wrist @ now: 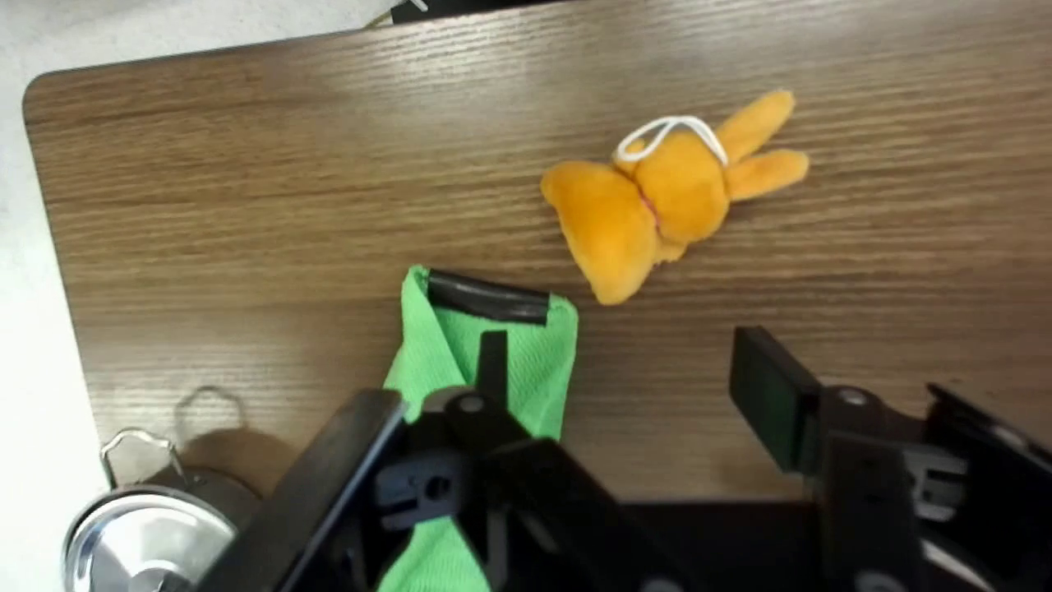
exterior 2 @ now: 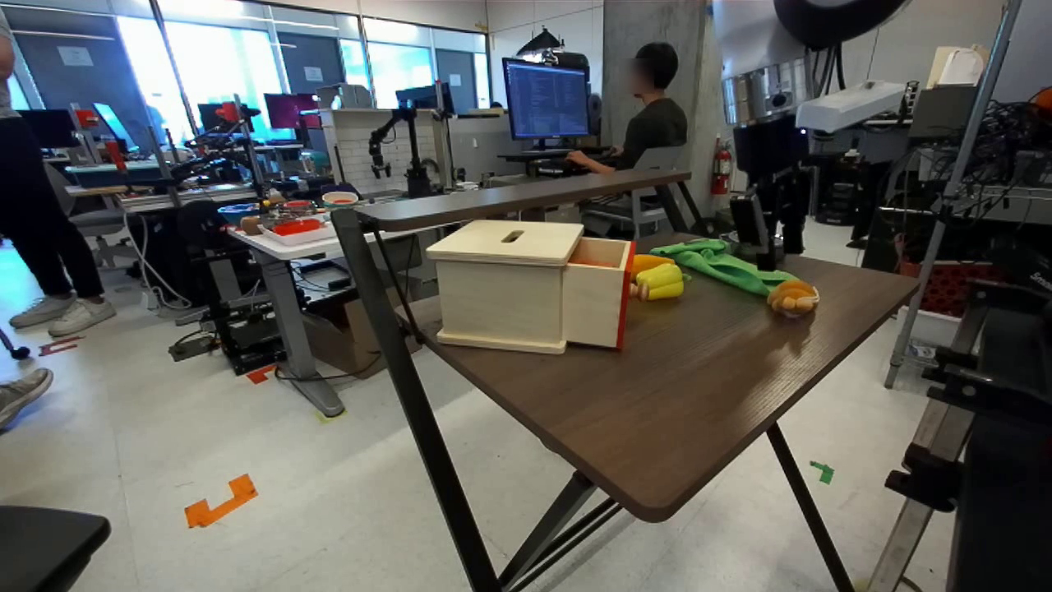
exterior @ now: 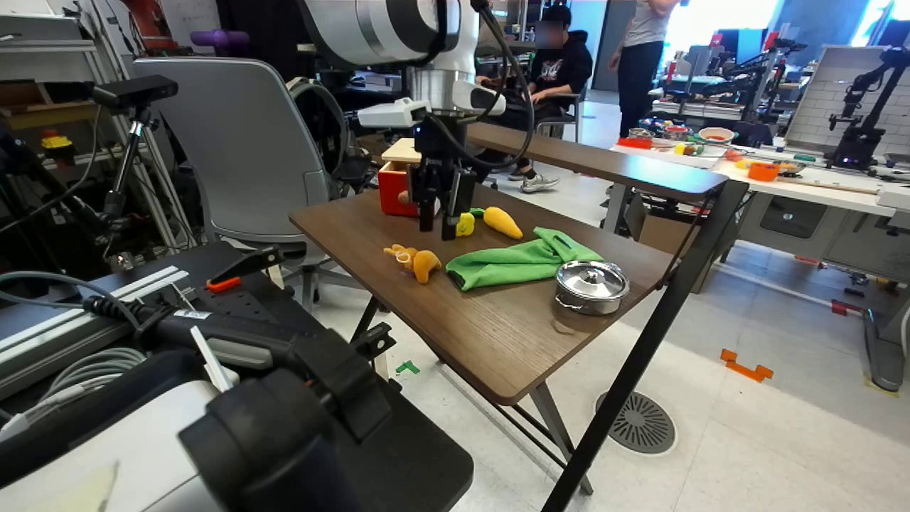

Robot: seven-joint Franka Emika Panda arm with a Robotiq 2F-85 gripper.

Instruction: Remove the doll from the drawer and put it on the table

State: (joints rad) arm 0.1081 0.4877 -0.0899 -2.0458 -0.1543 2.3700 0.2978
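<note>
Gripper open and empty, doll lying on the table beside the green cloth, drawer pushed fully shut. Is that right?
Not the drawer: an exterior view shows it pulled partly open. The rest holds: the gripper is open and empty, and the doll lies on the table beside the green cloth.

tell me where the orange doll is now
The orange doll lies on the table, in the upper part of the wrist view, right of centre, above and right of the black-edged end of the green cloth.
</note>
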